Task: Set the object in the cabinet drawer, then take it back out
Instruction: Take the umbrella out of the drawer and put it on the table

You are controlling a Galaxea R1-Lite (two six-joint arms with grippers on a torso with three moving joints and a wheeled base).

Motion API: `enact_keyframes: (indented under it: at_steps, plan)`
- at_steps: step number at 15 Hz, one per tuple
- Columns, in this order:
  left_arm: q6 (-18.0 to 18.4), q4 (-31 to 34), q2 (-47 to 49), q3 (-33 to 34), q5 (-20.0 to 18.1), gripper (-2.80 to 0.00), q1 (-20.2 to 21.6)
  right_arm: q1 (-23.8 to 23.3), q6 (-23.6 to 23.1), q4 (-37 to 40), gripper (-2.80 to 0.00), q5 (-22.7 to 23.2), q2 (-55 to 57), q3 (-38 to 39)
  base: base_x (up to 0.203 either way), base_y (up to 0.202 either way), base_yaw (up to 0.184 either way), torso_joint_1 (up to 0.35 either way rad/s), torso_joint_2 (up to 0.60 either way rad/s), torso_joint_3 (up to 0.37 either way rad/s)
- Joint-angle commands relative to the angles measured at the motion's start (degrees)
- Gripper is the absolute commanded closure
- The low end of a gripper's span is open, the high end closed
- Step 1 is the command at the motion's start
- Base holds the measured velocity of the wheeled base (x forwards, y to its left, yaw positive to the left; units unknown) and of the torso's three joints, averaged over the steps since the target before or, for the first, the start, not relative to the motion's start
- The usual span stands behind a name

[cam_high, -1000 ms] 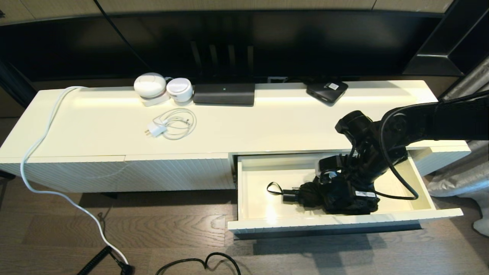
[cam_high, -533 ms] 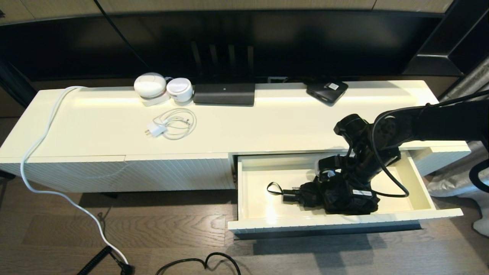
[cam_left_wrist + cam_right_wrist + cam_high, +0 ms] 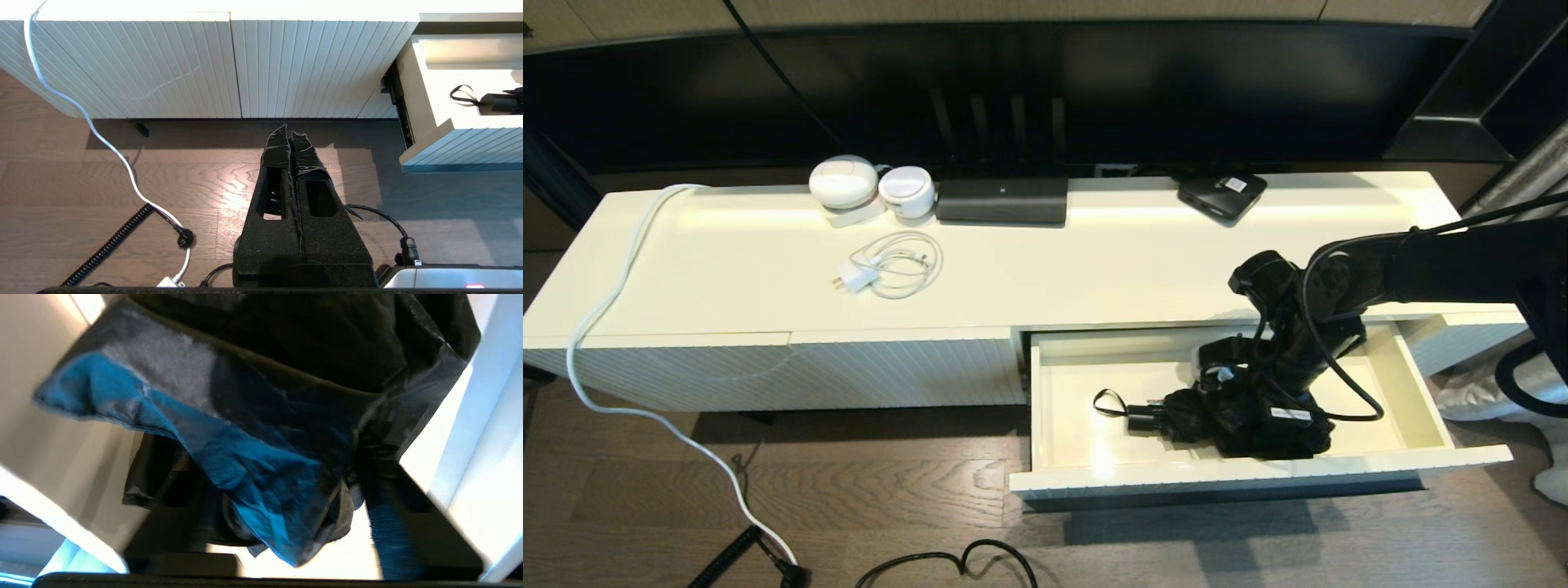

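Compact black folding umbrella (image 3: pixel 1225 416), bunchy fabric: lies inside the open cream-white ribbed drawer (image 3: pixel 1258 474), directly under the right hand (image 3: pixel 1250 408). Right hand: fingers straddle the fabric; grip state cannot be told. Left hand (image 3: pixel 291 134): parked over the floor, fingers pressed together. Risk: loose fabric alone gets pinched, so the umbrella sags or snags the drawer front nearby.
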Motion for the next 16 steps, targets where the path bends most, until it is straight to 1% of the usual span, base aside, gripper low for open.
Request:
enact_keyframes:
  at_steps: [1,8,12,16]
  plan:
    - [0.0,0.1,0.1,0.0,0.0,0.0,0.0,0.0,-0.4,0.1,0.0,0.2,0.6,-0.1,0.0,0.0,0.0,0.0,0.0,0.0]
    - [0.0,0.0,0.1,0.0,0.0,0.0,0.0,-0.2,-0.3,-0.2,0.0,0.9,0.2,1.8,0.0,0.0,0.0,0.0,0.0,0.0]
    - [0.0,0.0,0.1,0.0,0.0,0.0,0.0,-0.2,-0.3,-0.3,0.0,1.0,-7.7,6.4,0.0,0.0,0.0,0.0,0.0,0.0]
    - [0.0,0.0,0.1,0.0,0.0,0.0,0.0,0.3,-0.3,-0.6,0.0,0.8,-19.5,13.4,0.0,0.0,0.0,0.0,0.0,0.0]
